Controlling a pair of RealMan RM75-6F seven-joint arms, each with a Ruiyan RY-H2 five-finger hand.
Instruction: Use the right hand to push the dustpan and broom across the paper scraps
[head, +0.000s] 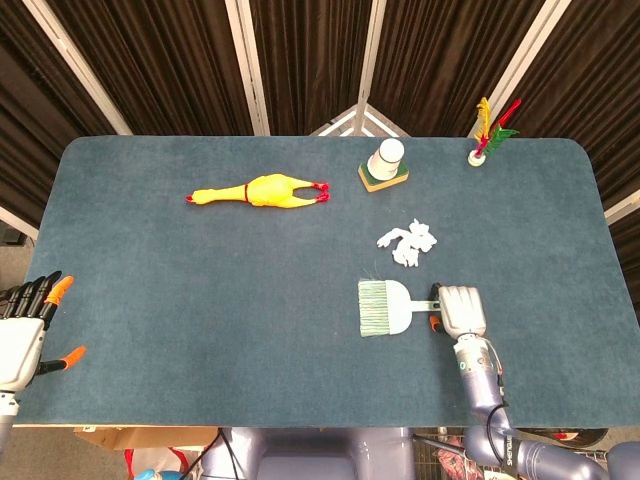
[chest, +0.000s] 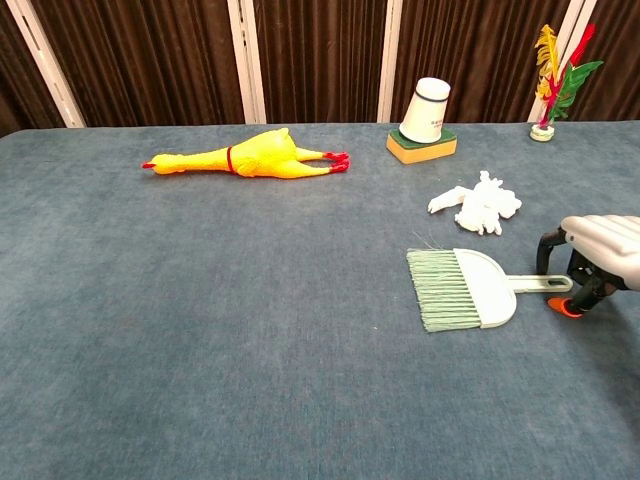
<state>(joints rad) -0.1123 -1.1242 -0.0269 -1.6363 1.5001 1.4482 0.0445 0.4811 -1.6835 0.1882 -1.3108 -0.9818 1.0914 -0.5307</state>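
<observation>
- Two steps make up this task as I judge it: bringing the right hand (chest: 600, 262) to the handle, then shoving; the first is in hand, the push not yet begun.
- That hand sits at the end of the handle of the pale mint-green plastic dustpan and broom (chest: 468, 289), fingers curled downward around the handle tip. Whether they actually clasp it or only touch it, I cannot tell from either view.
- Bristles point toward the table's left side, with the handle toward the right hand, so the set lies crosswise to the scraps.
- White crumpled paper scraps (chest: 478, 207) lie just beyond the set, on its far side, near but apart from it.
- Next move, in my judgement: drive the set away from the robot so its long side sweeps over the scraps, keeping it flat on the blue-grey felt-covered table (head: 200, 300) so it does not pivot about the handle.
- At the table's near left corner, the left hand (head: 22, 330) is idle, fingers apart, holding nothing.
- Printed writing shows on the white cup and on the right arm near the elbow; the small mark on the right forearm is too small to read.
</observation>
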